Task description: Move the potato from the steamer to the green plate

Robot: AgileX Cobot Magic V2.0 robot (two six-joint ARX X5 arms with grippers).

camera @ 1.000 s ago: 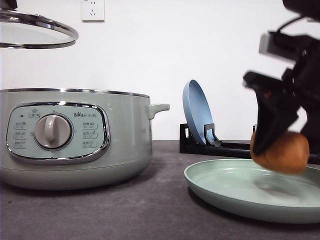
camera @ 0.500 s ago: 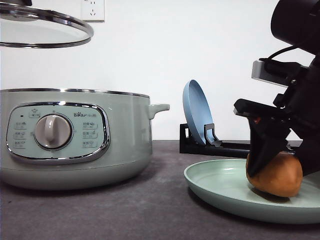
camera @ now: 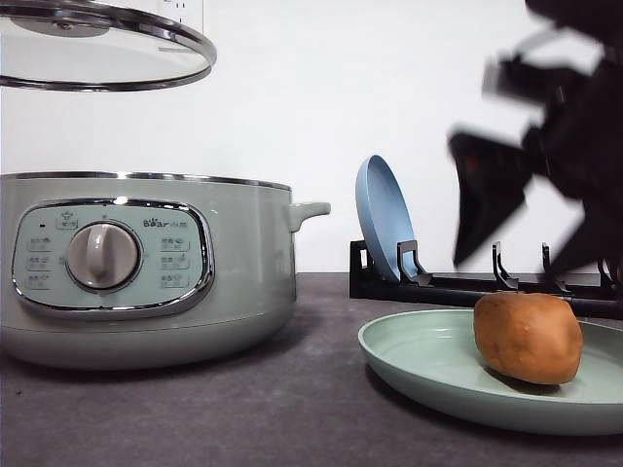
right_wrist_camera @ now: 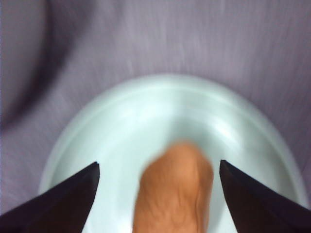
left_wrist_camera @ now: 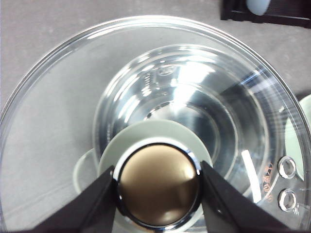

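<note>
The orange-brown potato (camera: 529, 337) lies on the right half of the green plate (camera: 409, 355), free of any grip. My right gripper (camera: 531, 229), blurred, hovers open a little above it. In the right wrist view the potato (right_wrist_camera: 175, 189) rests on the green plate (right_wrist_camera: 97, 141) below my open right gripper (right_wrist_camera: 159, 166). The sage-green steamer (camera: 243, 263) stands uncovered at the left. My left gripper (left_wrist_camera: 158, 187) is shut on the lid's knob (left_wrist_camera: 158, 170), holding the glass lid (camera: 107, 49) in the air above the steamer.
A black dish rack (camera: 458, 287) stands behind the green plate, with a blue plate (camera: 383, 219) upright in its left slot. Dark tabletop (camera: 321, 389) lies between steamer and green plate. A white wall closes the back.
The right gripper set the potato down on the green plate, opened and rose off it. The held lid has drifted to the right above the steamer.
</note>
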